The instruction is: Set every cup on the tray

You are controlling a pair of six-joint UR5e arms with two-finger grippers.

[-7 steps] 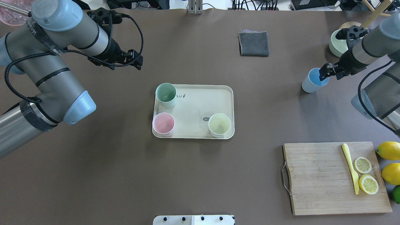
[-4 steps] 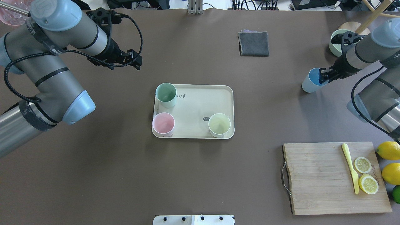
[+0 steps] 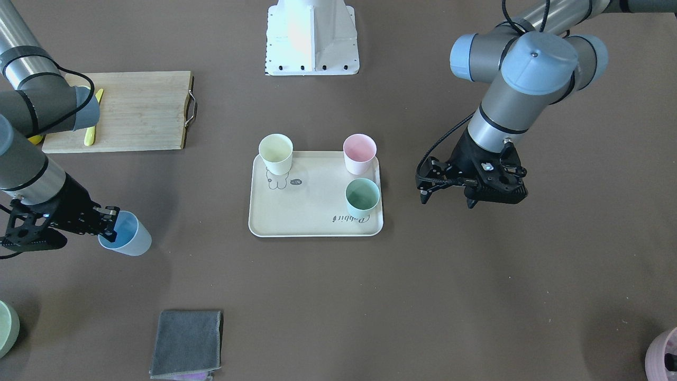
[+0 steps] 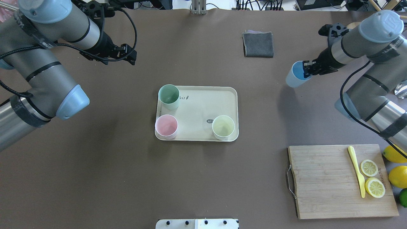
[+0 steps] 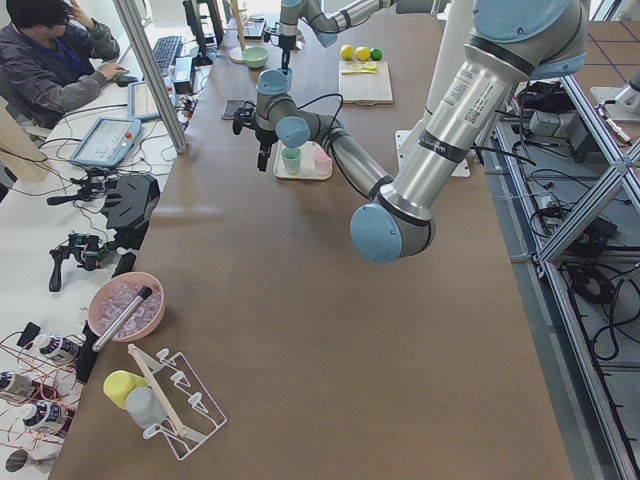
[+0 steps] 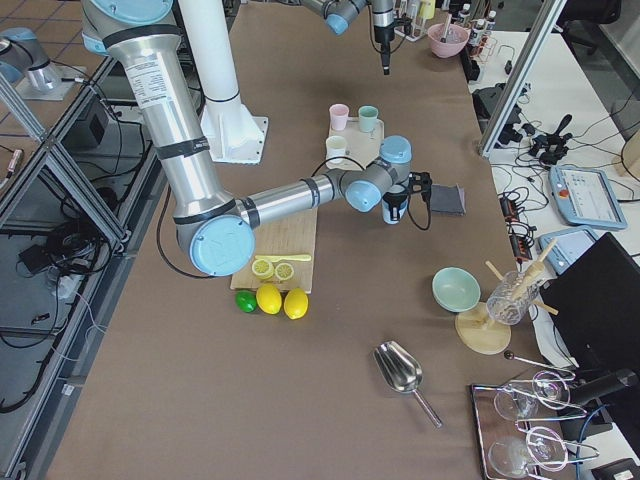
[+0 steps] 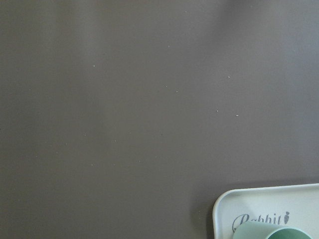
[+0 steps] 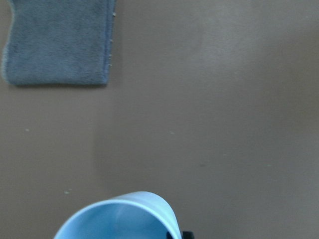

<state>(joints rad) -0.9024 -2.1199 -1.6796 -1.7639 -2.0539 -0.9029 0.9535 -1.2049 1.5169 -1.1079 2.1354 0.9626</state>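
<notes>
The cream tray (image 4: pixel 198 105) with the word "Rabbit" lies mid-table and holds three cups: sage green (image 4: pixel 169 95), pink (image 4: pixel 166 126) and yellow (image 4: pixel 223 127). My right gripper (image 4: pixel 306 70) is shut on the rim of the light blue cup (image 4: pixel 294 75) and holds it tilted above the table, well to the right of the tray. The cup also shows in the front view (image 3: pixel 126 234) and the right wrist view (image 8: pixel 119 219). My left gripper (image 4: pixel 128 56) is open and empty, beyond the tray's far left corner. The left wrist view shows the tray's corner (image 7: pixel 259 209).
A folded grey cloth (image 4: pixel 258 44) lies at the far middle-right. A wooden cutting board (image 4: pixel 330 187) with a yellow knife and lemon slices sits near right, whole lemons beside it. A green bowl (image 6: pixel 455 290) and a pink pot (image 3: pixel 661 352) stand at the far corners.
My right gripper has lifted the blue cup off the table and carried it left, toward the tray. My left arm has drawn back, away from the tray.
</notes>
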